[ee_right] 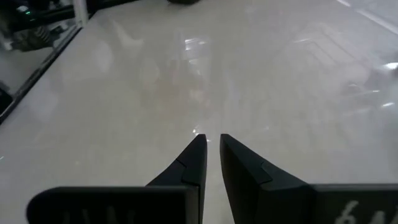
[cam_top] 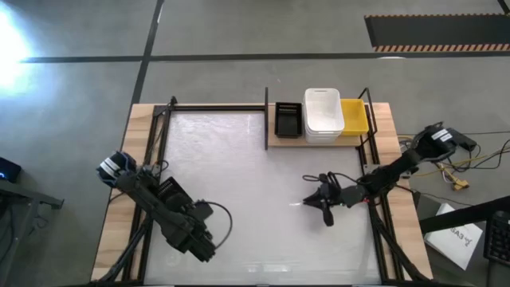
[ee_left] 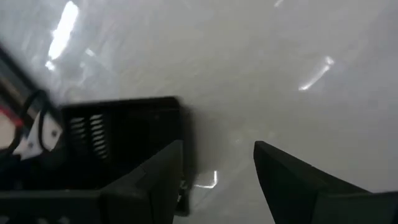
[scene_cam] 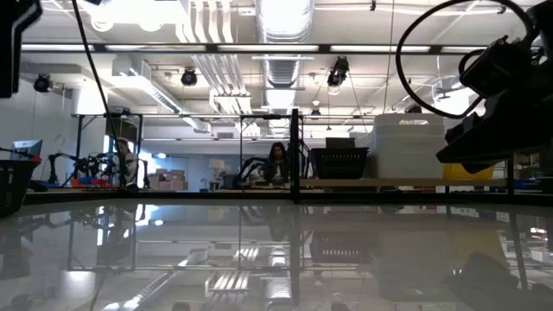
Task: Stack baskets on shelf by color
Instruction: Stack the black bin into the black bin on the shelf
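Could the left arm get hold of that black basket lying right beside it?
Probably yes. The left gripper is open, empty and right beside the black basket, with only bare table around them and nothing in between.

Black basket (cam_top: 288,119), white baskets (cam_top: 323,114), yellow baskets (cam_top: 355,117), pale shelf (cam_top: 319,142).

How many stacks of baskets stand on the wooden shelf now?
3 stacks on the shelf: black baskets at its left, white baskets in the middle, yellow baskets at its right. Baskets nested inside each stack cannot be counted.
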Motion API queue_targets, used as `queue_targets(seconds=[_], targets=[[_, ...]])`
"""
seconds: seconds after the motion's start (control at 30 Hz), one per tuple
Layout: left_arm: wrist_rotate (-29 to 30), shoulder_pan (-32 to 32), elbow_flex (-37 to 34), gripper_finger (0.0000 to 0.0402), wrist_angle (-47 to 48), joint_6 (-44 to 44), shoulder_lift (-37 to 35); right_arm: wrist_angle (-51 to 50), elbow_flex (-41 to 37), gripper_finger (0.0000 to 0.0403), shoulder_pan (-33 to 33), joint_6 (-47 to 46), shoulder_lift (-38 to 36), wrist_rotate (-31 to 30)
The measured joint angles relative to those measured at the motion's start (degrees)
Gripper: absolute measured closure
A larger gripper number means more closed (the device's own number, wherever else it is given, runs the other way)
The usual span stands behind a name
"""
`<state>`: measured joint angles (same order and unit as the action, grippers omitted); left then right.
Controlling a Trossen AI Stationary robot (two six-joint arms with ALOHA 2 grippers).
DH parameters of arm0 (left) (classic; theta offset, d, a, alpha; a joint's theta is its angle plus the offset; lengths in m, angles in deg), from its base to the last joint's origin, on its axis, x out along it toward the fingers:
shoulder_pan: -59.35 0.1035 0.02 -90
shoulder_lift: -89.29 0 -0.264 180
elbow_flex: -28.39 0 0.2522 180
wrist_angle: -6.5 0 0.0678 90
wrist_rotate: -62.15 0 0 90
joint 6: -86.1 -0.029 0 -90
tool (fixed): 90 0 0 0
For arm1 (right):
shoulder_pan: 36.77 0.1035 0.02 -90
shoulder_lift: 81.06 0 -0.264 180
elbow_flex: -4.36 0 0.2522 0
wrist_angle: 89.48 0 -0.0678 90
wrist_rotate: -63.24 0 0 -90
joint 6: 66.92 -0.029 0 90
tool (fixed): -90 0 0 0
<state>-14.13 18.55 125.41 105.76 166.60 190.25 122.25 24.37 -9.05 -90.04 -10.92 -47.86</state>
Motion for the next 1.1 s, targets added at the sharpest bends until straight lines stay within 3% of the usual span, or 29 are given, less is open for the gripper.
queue_targets(seconds=[0.2, 0.4, 0.6, 0.87, 0.97, 1.1], targets=[[-0.24, 0.0, -13.62, 0.0219, -6.51, 7.85, -9.67, 0.71, 4.57, 0.0365, 3.81, 0.09, 7.42, -0.08], [-0.35, 0.34, -31.17, 0.0219, -25.51, 12.92, -21.21, 0.67, 10.59, 0.0365, 6.99, 0.31, 15.71, -0.11], [-9.21, 0.59, -44.35, 0.0219, -38.92, 16.16, -25.8, 0.72, 16.81, 0.0365, 9.77, 0.83, 23.34, -0.04], [-9.82, 0.59, -46.38, 0.0231, -42.17, 15.25, -23.53, 0.55, 20.17, 0.0365, 12.03, 1.2, 26.82, 0.0], [-10.09, 0.61, -44.51, 0.027, -45.51, 12.32, -21.85, -0.44, 19.69, 0.0365, 13.72, 1.16, 23.84, -0.04], [-10.1, 0.74, -39.75, 0.0359, -48.0, 5.96, -18.55, -7.34, 19.16, 0.0365, 16.73, 1.12, 16.61, 0.0]])
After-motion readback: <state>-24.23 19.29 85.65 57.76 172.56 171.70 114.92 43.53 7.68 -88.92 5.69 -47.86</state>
